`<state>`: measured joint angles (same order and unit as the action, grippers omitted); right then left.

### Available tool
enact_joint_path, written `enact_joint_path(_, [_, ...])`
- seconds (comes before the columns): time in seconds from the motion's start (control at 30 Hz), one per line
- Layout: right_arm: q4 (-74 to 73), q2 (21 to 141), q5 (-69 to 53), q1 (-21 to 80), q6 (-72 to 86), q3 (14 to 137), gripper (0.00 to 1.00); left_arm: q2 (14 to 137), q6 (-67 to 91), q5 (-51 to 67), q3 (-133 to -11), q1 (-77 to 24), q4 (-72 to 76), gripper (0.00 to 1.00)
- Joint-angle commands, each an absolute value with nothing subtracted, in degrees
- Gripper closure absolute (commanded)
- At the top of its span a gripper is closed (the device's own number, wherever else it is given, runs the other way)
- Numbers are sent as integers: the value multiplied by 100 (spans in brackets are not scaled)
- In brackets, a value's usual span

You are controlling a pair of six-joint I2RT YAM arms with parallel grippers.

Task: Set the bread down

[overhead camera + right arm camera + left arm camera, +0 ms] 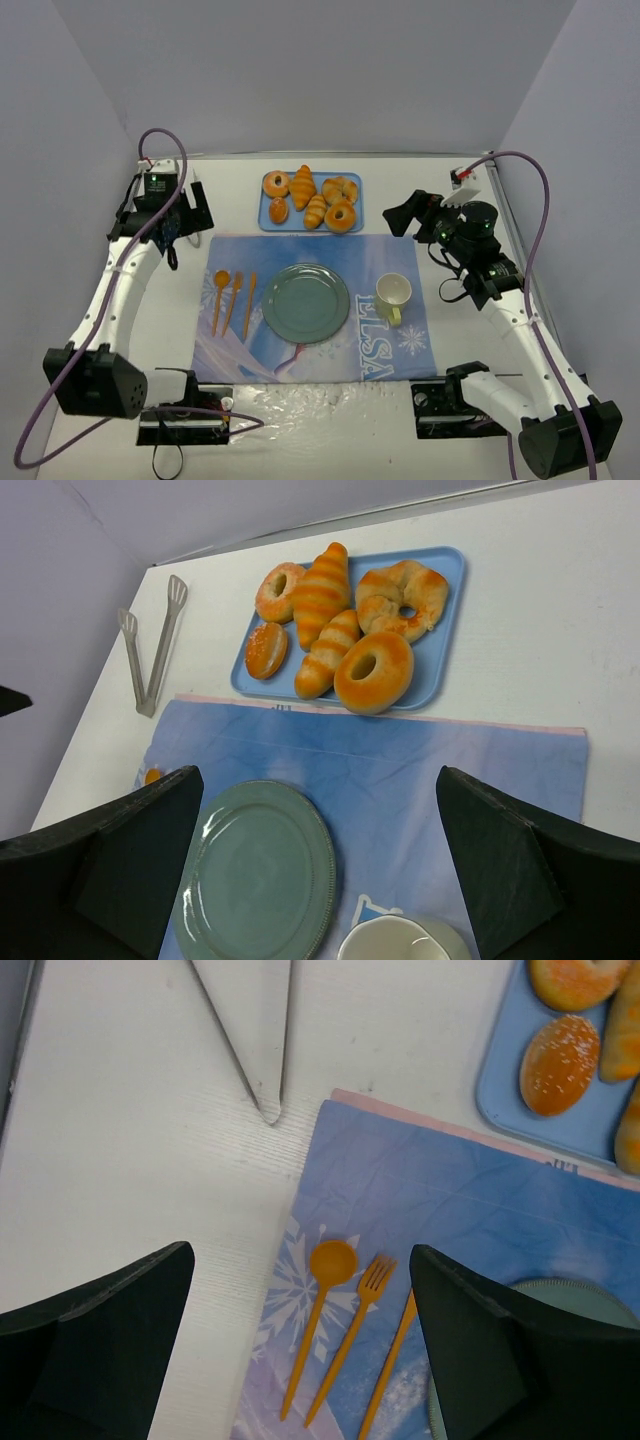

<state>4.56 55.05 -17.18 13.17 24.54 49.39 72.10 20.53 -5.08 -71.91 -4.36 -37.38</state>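
A blue tray (297,223) at the back centre holds several breads: a sugared doughnut (276,184), a striped croissant (303,186), a twisted roll (340,188), a small bun (279,210) and a glazed ring (341,216). The right wrist view shows the tray (432,670) too. An empty green plate (306,302) lies on the blue placemat (300,250). My left gripper (185,215) is open and empty, left of the tray, above the placemat's corner (300,1260). My right gripper (405,215) is open and empty, right of the tray, above the mat (318,780).
Metal tongs (150,655) lie on the white table left of the tray, also in the left wrist view (255,1030). An orange spoon (219,298), fork and knife lie left of the plate. A pale yellow cup (392,296) stands right of it.
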Motion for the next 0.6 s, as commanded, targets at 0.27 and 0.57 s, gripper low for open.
enact_joint_path(0.27, [1191, 5239, -1965, 1340, 2651, 4996, 0, 9630, 2772, -894, -9088, 259, -3581, 10])
enact_joint_path(0.57, [1090, 5149, -1871, 1336, 2559, 4974, 0, 11114, 2823, -733, -10133, 490, -3777, 10])
